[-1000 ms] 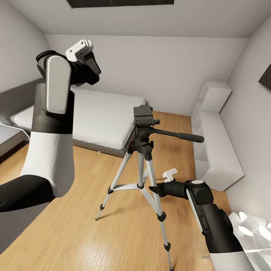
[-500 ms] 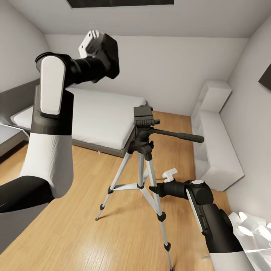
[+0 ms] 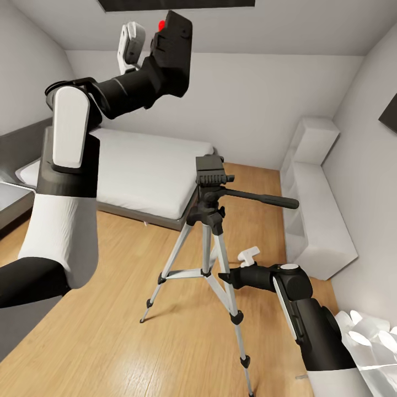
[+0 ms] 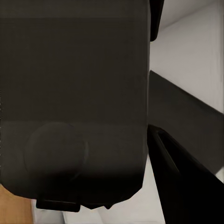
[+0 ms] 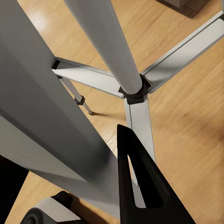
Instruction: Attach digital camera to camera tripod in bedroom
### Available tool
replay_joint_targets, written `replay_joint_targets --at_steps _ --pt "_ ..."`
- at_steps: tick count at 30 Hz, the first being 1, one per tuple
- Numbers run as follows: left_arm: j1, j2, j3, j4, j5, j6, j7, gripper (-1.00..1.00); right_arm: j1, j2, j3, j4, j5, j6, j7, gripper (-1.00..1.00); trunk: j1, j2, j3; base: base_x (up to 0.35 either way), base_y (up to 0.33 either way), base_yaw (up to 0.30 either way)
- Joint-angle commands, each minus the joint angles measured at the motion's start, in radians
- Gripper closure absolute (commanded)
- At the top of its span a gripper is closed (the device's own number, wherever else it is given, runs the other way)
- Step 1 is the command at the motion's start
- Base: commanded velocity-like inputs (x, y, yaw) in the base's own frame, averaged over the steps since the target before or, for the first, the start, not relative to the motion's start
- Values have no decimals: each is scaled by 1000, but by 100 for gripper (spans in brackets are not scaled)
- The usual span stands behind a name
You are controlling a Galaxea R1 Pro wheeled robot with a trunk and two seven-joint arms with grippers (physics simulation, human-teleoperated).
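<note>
One digital camera [image 3: 173,30], red button up, is raised high above the one camera tripod [image 3: 212,220], clamped in the left gripper [image 3: 157,38]. The right gripper [image 3: 229,277] sits low beside a tripod leg; its opening probably can't be judged, fingertips being hidden.

The head view looks forward and down across the light wood floor [image 3: 110,331], the silver-legged, black-jointed tripod [image 3: 212,231] centred. The right wrist view sits very close to those legs [image 5: 105,44], the floor shared between both. The left wrist view presses against a black body [image 4: 74,93], probably the chunky black camera [image 3: 172,32] at 11 o'clock.
</note>
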Motion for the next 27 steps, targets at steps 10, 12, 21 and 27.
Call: replay_joint_targets --at_steps 10,12,21,27 --pt "-1 6 -118 -1 -88 3 -10 100 -1 1 -2 19 90 -18 1 100 1 -1 -2 0 0 0" --pt "-1 7 -153 2 -145 2 -6 100 -1 1 -2 19 90 -19 1 100 1 -1 -2 0 0 0" --pt "-1 12 -189 5 -261 11 -11 100 -1 1 -2 19 91 -19 1 100 1 -1 -2 0 0 0" --pt "-1 23 -208 5 -266 14 -16 100 -1 1 -2 19 91 -19 1 100 1 -1 -2 0 0 0"
